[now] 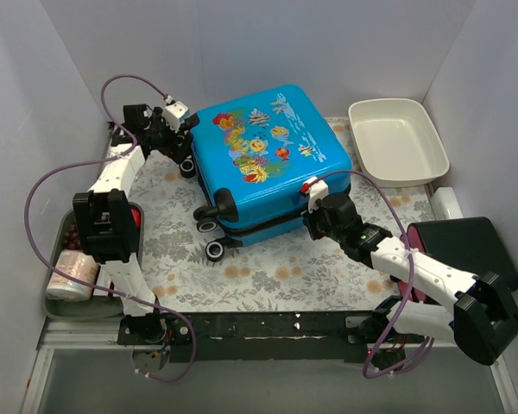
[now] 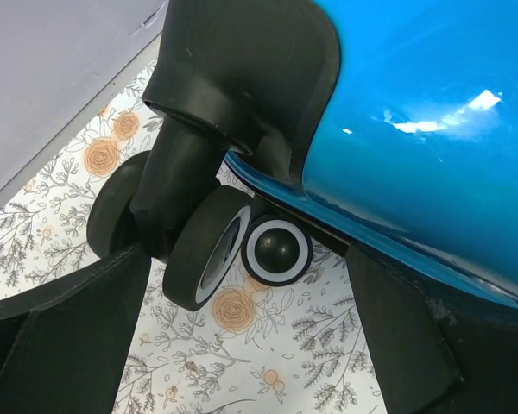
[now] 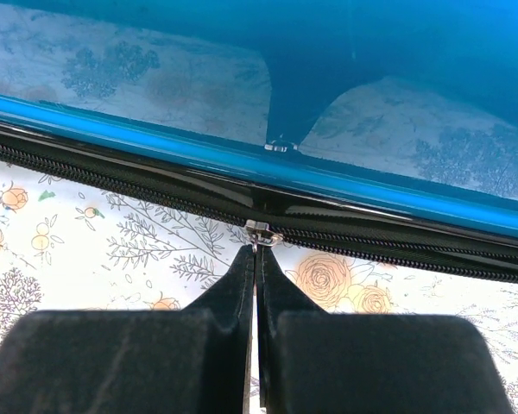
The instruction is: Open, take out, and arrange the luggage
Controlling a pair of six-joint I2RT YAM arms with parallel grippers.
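Blue luggage (image 1: 268,164) lies flat, zipper pull (image 3: 257,232) meeting the closed right hand (image 3: 255,259).

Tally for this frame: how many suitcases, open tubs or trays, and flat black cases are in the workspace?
suitcase: 1
open tubs or trays: 2 (white tub, grey tray)
flat black case: 1
Total: 4

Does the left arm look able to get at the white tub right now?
Probably not: the luggage lies between the left gripper and the white tub in the far right corner.
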